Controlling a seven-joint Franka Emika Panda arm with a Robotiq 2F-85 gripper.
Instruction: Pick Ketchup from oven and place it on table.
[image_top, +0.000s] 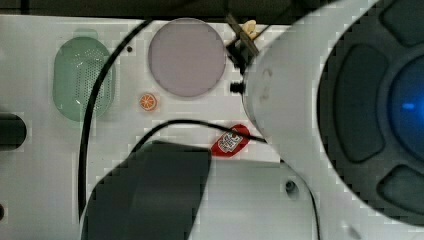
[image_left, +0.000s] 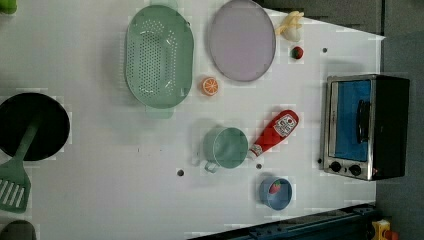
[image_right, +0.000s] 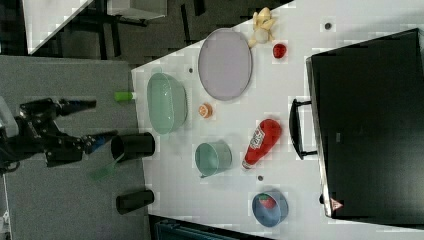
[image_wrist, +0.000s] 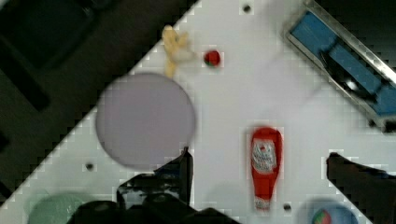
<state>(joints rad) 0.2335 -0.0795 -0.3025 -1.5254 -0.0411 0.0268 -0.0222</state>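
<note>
While the gripper (image_wrist: 257, 172) hangs with its fingers spread wide and nothing in them, I see the Ketchup (image_left: 275, 131) lying flat on the table (image_left: 100, 175), between the green cup (image_left: 226, 147) and the shut oven (image_left: 365, 126).

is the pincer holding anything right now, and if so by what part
Nothing is held. The pincer is open above the Ketchup, which lies flat on the table, its fingers apart and clear of the bottle.
</note>
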